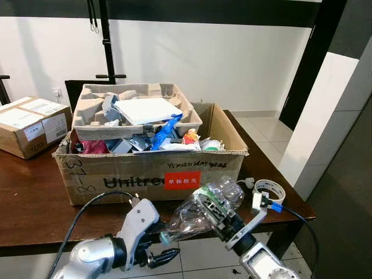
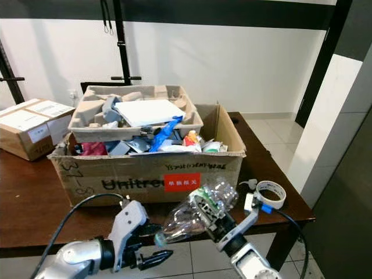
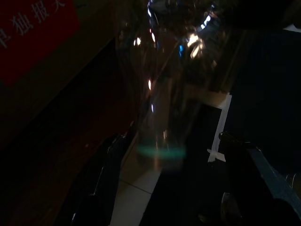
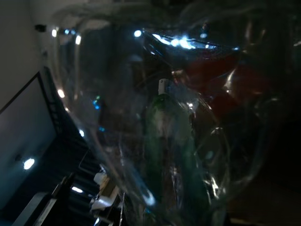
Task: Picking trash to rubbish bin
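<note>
While the right gripper (image 1: pixel 224 218) clamps the crushed clear plastic bottle (image 1: pixel 200 210) at its middle, the item hangs off the dark wooden counter's (image 1: pixel 35 203) front edge, neck toward the left gripper (image 1: pixel 152 244), whose fingers stand spread about the cap end. Likely light, thin-walled, springy, slick; best held at the dented waist or neck. Behind: overfilled brown cardboard box (image 1: pixel 151 174); white tape roll (image 1: pixel 269 190) near the front right corner.

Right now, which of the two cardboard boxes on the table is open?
The big cardboard box with the red label, directly behind both hands, is open and full of trash. The smaller box at far left is sealed.
</note>
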